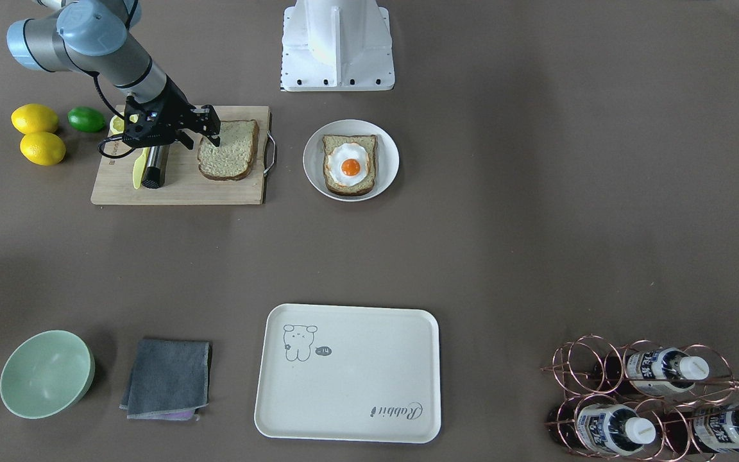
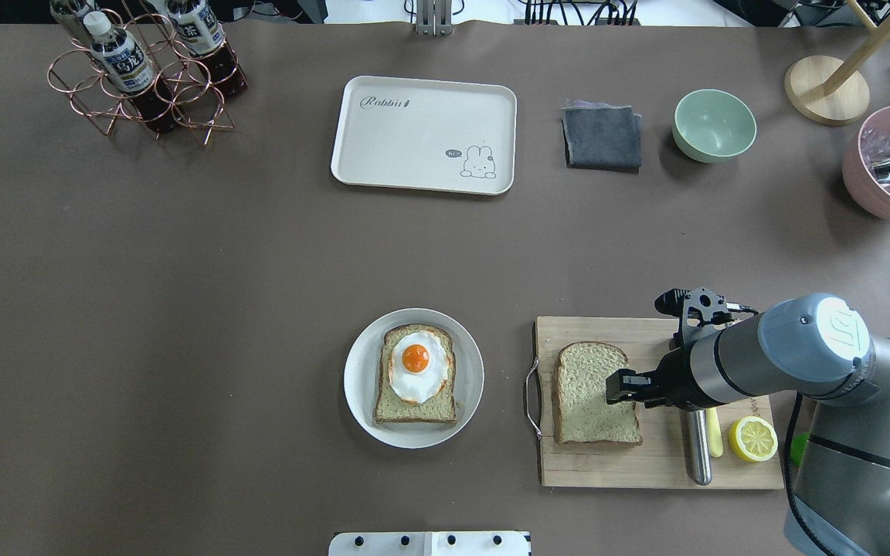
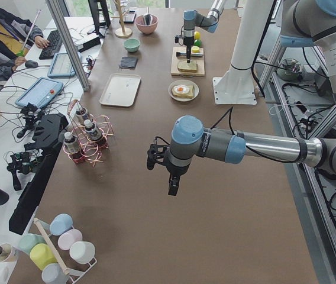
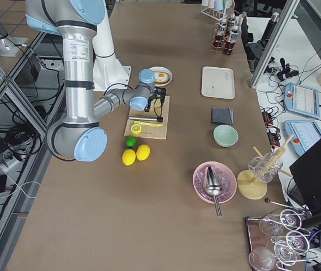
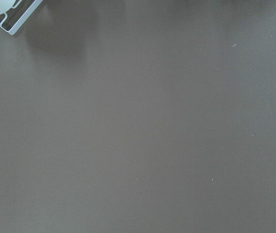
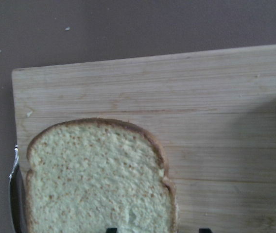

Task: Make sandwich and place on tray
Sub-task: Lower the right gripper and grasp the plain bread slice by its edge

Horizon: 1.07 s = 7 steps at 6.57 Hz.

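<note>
R gripper (image 2: 616, 388) low, jaws apart — L arm (image 3: 262, 145) outstretched.

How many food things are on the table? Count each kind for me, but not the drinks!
Square brown-crusted bread slices: 2
White fried egg with orange yolk: 1
Whole yellow lemons: 2
Cut yellow lemon half: 1
Green lime: 1
Total: 7

"Rabbit", "hi" on tray (image 2: 414, 131)
</note>
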{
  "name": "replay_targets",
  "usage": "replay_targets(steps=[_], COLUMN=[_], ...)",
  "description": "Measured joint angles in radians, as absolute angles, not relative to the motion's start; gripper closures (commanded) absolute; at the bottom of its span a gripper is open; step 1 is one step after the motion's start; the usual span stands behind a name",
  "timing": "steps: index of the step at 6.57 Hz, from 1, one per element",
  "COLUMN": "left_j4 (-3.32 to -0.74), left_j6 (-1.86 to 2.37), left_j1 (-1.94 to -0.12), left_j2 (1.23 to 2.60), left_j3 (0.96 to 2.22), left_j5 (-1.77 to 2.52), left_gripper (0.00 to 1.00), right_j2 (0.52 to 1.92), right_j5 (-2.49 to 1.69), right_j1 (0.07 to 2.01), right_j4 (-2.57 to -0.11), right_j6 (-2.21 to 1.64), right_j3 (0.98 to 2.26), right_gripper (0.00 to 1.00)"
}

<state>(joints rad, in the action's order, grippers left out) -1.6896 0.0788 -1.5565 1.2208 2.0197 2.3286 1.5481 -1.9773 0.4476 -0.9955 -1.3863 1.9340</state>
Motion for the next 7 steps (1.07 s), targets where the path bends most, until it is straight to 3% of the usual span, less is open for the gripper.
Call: replay_targets(steps=[1,2,7], left_j4=[-1.689,-1.689,-1.689], left_j6=[0.078,0.078,0.078], left_j1=[-1.557,-1.558,-1.563], left_j2=[1.22,1.22,1.22], left_j3=[2.02,2.019,2.013], left_j5=[2.329,2.328,2.327], left_gripper=[0.02,0.02,0.02], right_j2=[1.545,1.542,1.534], right_j5=[-1.977,-1.978,-2.007], right_j1=[0.446,0.446,0.456], right_j4=[-0.996,-0.996,-0.997], right_j6=[-1.389,-1.393,-1.396], right_j3=[1.931,1.929,1.964], right_gripper=[0.91,1.0,1.0])
